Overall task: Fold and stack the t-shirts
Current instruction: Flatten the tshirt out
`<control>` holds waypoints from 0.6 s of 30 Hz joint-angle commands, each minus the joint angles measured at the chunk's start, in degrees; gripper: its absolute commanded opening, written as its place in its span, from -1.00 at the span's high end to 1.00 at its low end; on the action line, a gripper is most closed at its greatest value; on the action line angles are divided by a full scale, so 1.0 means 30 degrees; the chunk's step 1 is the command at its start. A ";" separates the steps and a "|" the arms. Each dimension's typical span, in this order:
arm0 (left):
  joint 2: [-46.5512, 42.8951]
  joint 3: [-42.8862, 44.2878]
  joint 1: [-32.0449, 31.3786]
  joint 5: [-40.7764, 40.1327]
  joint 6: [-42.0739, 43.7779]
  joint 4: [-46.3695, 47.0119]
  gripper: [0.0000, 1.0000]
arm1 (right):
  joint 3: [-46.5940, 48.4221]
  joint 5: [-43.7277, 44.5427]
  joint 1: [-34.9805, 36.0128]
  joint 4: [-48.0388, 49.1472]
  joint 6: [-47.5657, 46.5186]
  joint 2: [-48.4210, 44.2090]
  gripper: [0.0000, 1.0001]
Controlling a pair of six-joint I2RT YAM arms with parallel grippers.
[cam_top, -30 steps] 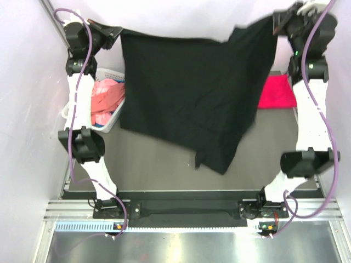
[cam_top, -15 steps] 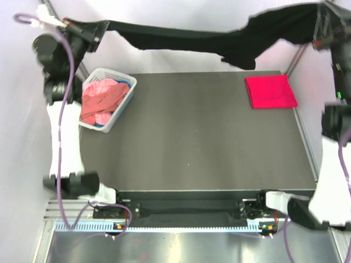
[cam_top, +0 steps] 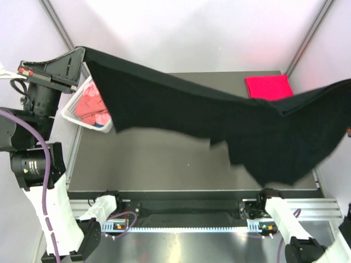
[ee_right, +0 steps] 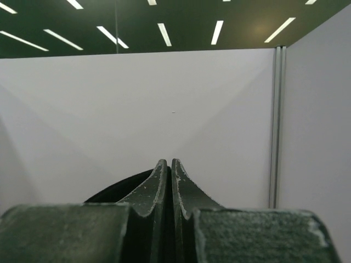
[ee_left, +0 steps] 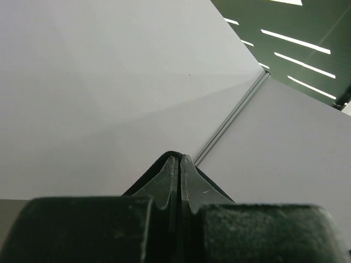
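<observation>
Both arms are up high with the black t-shirt (cam_top: 219, 118) strung between them! The left gripper (ee_left: 179, 159) is pinched tight on one edge and the right gripper (ee_right: 166, 163) is clamped on the other, with dark cloth caught in each. The shirt's long axis runs straight from gripper to gripper, and its body sags below them over the table (cam_top: 164, 159). Laying it flat looks like the next move. The folded crimson t-shirt (cam_top: 267, 86) lies on the table, nearer the right gripper.
</observation>
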 commanded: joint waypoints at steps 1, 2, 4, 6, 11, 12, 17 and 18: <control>0.0252 0.0112 0.0101 -0.1043 0.0424 -0.1733 1.00 | 0.1020 0.0998 -0.0139 -0.0968 -0.0420 0.0189 1.00; 0.0252 0.0112 0.0101 -0.1189 0.0424 -0.1909 1.00 | 0.1140 0.1056 -0.0081 -0.0998 -0.0623 0.0276 1.00; 0.0339 -0.0150 0.0101 -0.1424 0.0570 -0.2173 1.00 | 0.0968 0.1261 0.0007 -0.0765 -0.0916 0.0656 1.00; 0.0719 -0.1114 0.0101 -0.1542 0.0774 -0.2145 1.00 | 0.0383 0.1555 0.0066 -0.0473 -0.1385 0.1356 1.00; 0.1773 -0.6238 0.0101 -0.1104 0.0309 0.0603 1.00 | -0.4183 0.0796 0.0066 0.3068 -0.2119 0.2852 1.00; 0.2094 -0.6826 0.0101 -0.0958 0.0075 0.1798 1.00 | -0.4886 0.0474 0.0066 0.3886 -0.2090 0.3551 1.00; 0.5198 -0.9729 -0.0161 -0.1274 0.0100 0.4765 1.00 | -0.9515 -0.1374 0.0066 0.9740 -0.1856 0.6596 1.00; 0.5812 -0.9935 -0.0249 -0.1423 0.0247 0.5146 1.00 | -1.0799 -0.1491 0.0066 1.2045 -0.1826 0.7098 1.00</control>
